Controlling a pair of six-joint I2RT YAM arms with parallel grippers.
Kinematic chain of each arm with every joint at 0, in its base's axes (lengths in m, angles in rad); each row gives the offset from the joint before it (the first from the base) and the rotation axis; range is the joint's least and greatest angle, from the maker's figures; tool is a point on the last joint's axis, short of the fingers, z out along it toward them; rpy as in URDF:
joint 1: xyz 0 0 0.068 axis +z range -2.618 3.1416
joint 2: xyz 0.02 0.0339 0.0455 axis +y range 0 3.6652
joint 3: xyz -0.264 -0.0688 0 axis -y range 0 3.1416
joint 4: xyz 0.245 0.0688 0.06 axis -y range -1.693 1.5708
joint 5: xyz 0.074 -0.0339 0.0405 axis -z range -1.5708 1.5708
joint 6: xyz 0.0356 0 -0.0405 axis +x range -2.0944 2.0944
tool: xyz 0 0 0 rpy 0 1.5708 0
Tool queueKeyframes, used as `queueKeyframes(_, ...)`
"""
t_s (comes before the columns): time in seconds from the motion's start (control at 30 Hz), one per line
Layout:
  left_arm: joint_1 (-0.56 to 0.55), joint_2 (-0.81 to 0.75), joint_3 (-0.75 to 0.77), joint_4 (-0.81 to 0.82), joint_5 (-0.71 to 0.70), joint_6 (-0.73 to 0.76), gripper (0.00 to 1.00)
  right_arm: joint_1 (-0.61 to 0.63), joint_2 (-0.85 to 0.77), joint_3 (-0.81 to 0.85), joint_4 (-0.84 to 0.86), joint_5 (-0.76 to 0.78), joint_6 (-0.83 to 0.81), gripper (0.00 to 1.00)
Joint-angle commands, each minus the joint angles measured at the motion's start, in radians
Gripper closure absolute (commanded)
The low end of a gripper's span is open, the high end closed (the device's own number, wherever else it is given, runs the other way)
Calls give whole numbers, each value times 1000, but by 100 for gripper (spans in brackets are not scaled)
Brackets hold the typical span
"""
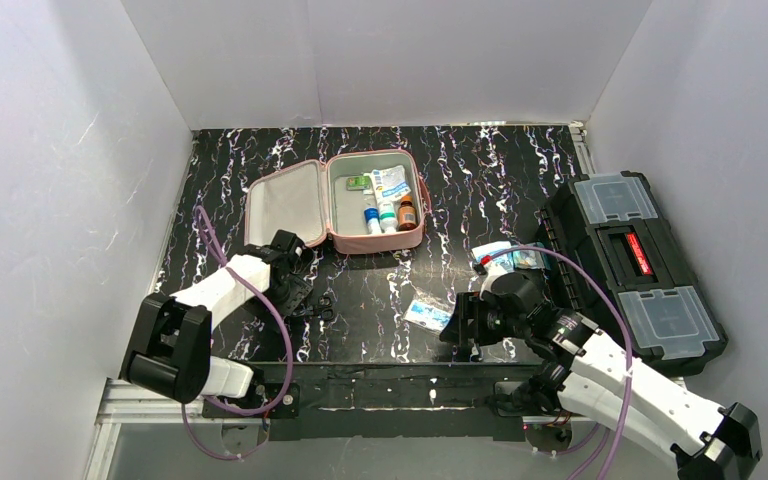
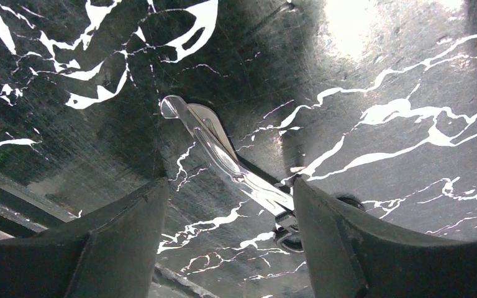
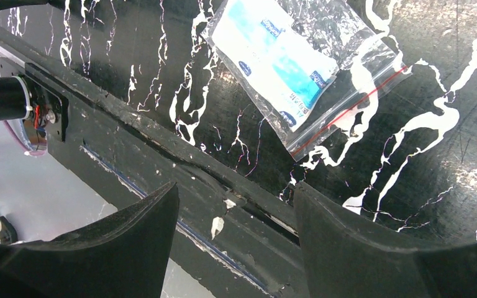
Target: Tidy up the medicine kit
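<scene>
I'm holding the left gripper (image 2: 230, 186) spread astride probable scissors (image 2: 214, 148), blades running diagonally across its gap. The medicine kit (image 1: 285, 200) is lying just beyond.

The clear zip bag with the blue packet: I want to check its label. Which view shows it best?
The right wrist view: the zip bag lies close up, its blue packet and red seal line plain. The top external view shows only a small pale patch. The left wrist view misses it.
</scene>
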Motion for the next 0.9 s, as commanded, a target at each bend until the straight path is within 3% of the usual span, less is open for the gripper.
queueKeyframes(0.0, 8, 45, -27, 63, -21, 26, 34, 4, 8, 15, 47, -13, -2, 26)
queueKeyframes(0.3, 8, 110, -18, 119, 40, 133, 69, 4, -8, 13, 36, -10, 1, 26)
queueKeyframes(0.6, 8, 186, 1, 195, 141, 265, 99, 3, -53, 3, 9, -3, 12, 26)
queueKeyframes(0.87, 0, 136, 0, 280, 272, 420, 100, 4, -79, -6, 7, -8, 27, 27)
